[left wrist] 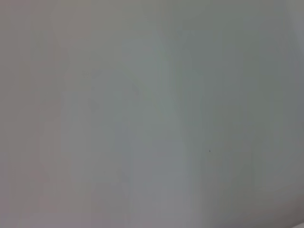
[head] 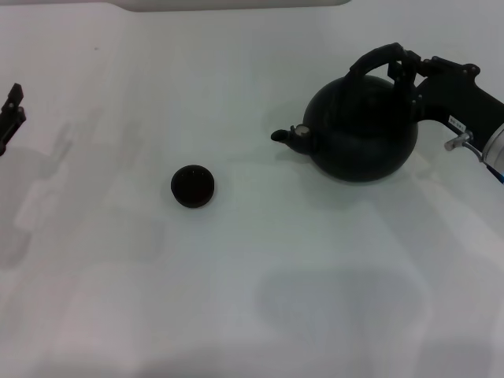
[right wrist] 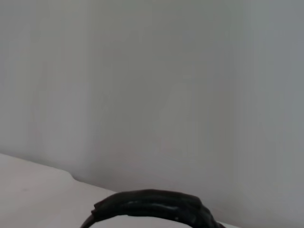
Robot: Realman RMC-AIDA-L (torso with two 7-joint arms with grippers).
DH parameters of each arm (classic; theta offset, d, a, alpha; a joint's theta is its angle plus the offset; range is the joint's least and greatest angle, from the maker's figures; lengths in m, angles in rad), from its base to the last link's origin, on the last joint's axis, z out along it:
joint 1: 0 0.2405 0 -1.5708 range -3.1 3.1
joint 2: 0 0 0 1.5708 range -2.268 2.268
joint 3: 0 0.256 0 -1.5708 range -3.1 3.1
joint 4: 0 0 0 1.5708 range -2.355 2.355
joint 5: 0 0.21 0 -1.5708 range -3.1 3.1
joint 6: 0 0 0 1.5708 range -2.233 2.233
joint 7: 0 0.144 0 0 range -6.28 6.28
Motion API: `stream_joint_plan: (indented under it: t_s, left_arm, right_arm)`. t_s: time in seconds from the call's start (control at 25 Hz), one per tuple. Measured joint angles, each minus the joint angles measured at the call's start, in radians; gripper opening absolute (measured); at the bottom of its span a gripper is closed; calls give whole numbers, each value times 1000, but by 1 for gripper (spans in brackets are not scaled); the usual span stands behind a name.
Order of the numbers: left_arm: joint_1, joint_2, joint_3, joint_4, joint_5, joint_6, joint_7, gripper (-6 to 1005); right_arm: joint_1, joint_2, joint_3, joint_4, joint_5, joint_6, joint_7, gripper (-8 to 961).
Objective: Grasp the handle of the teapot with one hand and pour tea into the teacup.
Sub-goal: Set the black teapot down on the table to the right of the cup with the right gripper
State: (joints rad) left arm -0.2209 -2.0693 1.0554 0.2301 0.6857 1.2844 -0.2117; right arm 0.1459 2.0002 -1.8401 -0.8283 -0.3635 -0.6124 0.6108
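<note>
The black round teapot (head: 362,130) stands upright on the white table (head: 236,299) at the right, its short spout (head: 293,135) pointing left toward the teacup. The small dark teacup (head: 193,186) sits left of the spout, well apart from the pot. My right gripper (head: 405,75) reaches in from the right and is shut on the right end of the arched black handle (head: 378,57). The handle also shows at the edge of the right wrist view (right wrist: 152,205). My left gripper (head: 9,116) is parked at the table's far left. No tea is visible.
A shallow cut-out runs along the table's back edge. The left wrist view shows only a plain pale surface.
</note>
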Motion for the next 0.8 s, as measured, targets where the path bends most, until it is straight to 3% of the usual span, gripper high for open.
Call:
stream_joint_plan:
  t_s: [0.4, 0.8]
  left_arm:
    - [8, 1, 0, 4, 0, 1, -4, 796]
    - [21, 1, -3, 8, 0, 2, -3, 795]
  right_arm:
    - [-33, -11, -4, -1, -1, -48, 2, 304]
    - [-141, -50, 26, -40, -42, -133, 7, 412]
